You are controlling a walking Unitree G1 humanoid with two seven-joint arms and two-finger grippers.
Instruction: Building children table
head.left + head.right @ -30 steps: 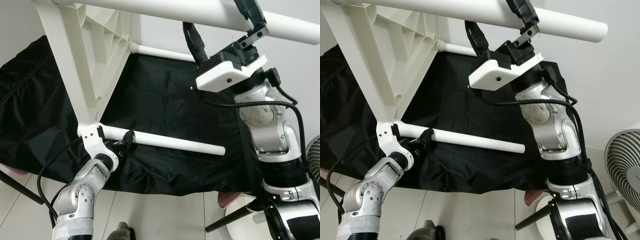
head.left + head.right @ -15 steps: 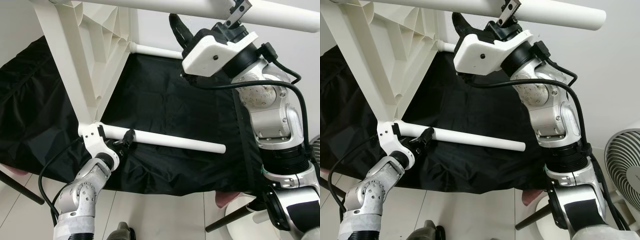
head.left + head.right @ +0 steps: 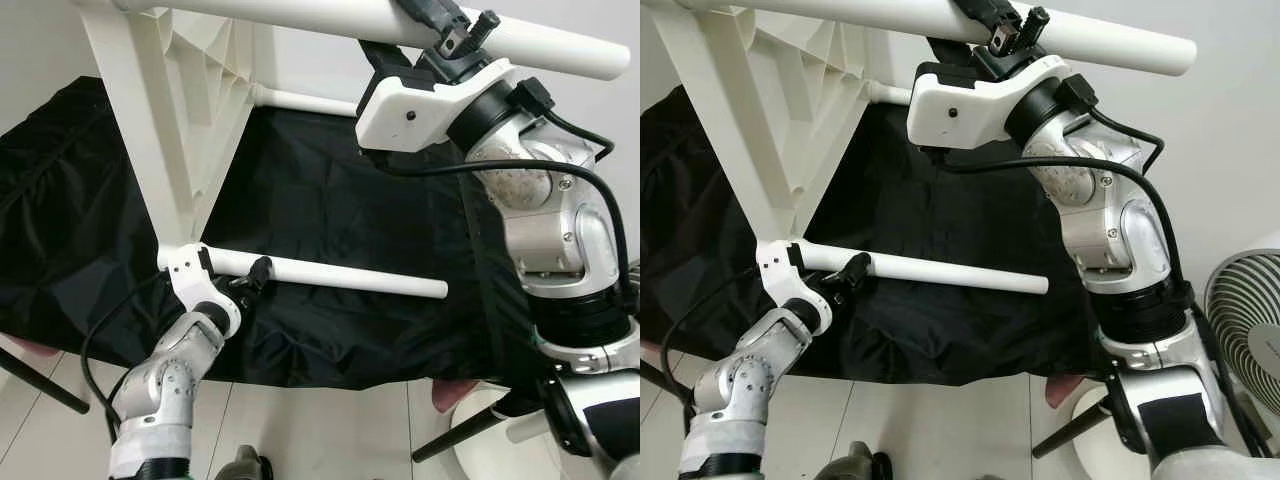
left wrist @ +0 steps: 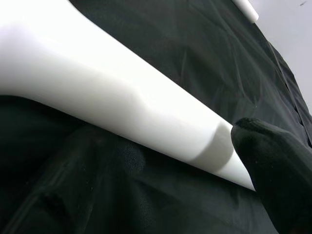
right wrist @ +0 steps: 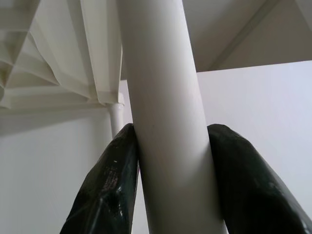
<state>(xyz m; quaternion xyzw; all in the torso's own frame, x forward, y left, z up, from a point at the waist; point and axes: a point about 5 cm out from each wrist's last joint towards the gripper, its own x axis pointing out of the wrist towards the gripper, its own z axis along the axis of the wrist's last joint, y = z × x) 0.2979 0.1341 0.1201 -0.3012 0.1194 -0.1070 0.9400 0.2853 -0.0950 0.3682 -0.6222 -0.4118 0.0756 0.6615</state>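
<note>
Right gripper [image 5: 173, 170] clamps the upper table leg [image 5: 163, 97] between its fingers.

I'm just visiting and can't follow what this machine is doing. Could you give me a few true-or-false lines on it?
1. The right gripper is clamped on the upper leg. True.
2. The left gripper holds a screwdriver. False: it is at the lower leg.
3. A black cloth lies under the table. True.
4. The lower leg lies loose on the floor. False: it sticks out from the table's corner.
</note>
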